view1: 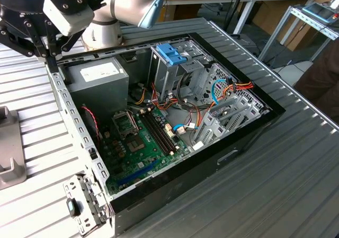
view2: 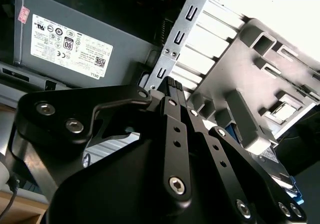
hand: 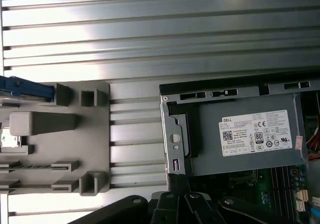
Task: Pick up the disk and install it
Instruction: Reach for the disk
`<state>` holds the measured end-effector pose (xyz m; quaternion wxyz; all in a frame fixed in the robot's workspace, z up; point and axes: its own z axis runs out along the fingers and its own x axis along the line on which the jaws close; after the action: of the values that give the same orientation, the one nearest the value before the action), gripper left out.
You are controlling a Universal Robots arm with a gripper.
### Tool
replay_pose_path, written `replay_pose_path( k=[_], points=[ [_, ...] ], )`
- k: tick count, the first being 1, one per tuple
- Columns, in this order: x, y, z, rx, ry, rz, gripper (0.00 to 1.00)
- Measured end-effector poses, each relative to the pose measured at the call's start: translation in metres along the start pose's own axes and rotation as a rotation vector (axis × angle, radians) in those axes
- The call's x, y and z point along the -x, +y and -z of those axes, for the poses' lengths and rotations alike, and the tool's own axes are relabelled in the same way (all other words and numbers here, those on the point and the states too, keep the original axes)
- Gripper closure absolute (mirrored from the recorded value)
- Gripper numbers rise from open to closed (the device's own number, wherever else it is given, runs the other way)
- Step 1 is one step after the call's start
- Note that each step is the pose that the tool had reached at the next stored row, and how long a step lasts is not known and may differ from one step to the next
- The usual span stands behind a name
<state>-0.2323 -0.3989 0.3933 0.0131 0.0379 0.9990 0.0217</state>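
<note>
- Exterior view: the arm is reaching in from the far side. The gripper is hanging over the far corner of the open PC case, toward the exterior view's left, close above the perforated side rail.
- The case is lying flat on a ribbed metal table. The grey power supply is sitting just inside the corner nearest the gripper.
- The motherboard is taking up the near half of the case. The tall drive cage is standing behind it with a blue-handled carrier on top. Red, orange and yellow cables are crowding the space beside the cage.
- A grey fixture is sitting on the table at the exterior view's left edge, apart from the case.
- First wrist view: the disk is lying in the grey fixture, with the blue edge of its carrier showing at the frame border. A bare strip of table is separating the fixture from the case wall. The gripper's black linkage is hanging over the rail next to the power supply.
- Second wrist view: the fingertips are pressing together with nothing between them, just off the perforated rail. The fixture is lying beyond the rail, and a blue sliver of the disk is peeking out at its end. The gripper is well apart from the disk and is not touching it.
</note>
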Motion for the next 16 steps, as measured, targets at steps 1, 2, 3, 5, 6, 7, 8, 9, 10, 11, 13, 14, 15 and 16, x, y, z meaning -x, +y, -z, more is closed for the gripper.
replay_pose_path(
  k=[1,2,3,5,6,7,8,9,10,11,13,14,15,16],
  points=[
    [-0.0006,-0.0001,0.0,0.0,0.0,0.0,0.9],
    [-0.0012,-0.0001,0.0,0.0,0.0,0.0,0.9],
    [-0.0021,-0.0002,0.0001,0.0,0.0,0.0,0.9],
    [-0.0034,-0.0002,0.0001,0.0,0.0,0.0,0.9],
    [-0.0039,-0.0003,0.0001,0.0001,-0.0001,0.0,0.9],
    [-0.0043,-0.0003,0.0001,0.0001,0.0,0.0,0.9],
    [-0.0046,-0.0003,0.0001,0.0,0.0,0.0,0.9],
    [-0.005,-0.0004,0.0001,0.0,0.0,0.0,0.9],
    [-0.0054,-0.0004,0.0001,0.0,0.0,0.0,0.9],
    [-0.0057,-0.0004,0.0001,0.0,0.0,0.0,0.9],
    [-0.0063,-0.0005,0.0002,0.0,0.0,0.0,0.9],
    [-0.0068,-0.0005,0.0002,0.0,0.0,0.0,0.9],
    [-0.0073,-0.0005,0.0002,0.0,0.0,0.0,0.9],
    [-0.0076,-0.0006,0.0002,0.0,0.0,0.0,0.9]
  ],
)
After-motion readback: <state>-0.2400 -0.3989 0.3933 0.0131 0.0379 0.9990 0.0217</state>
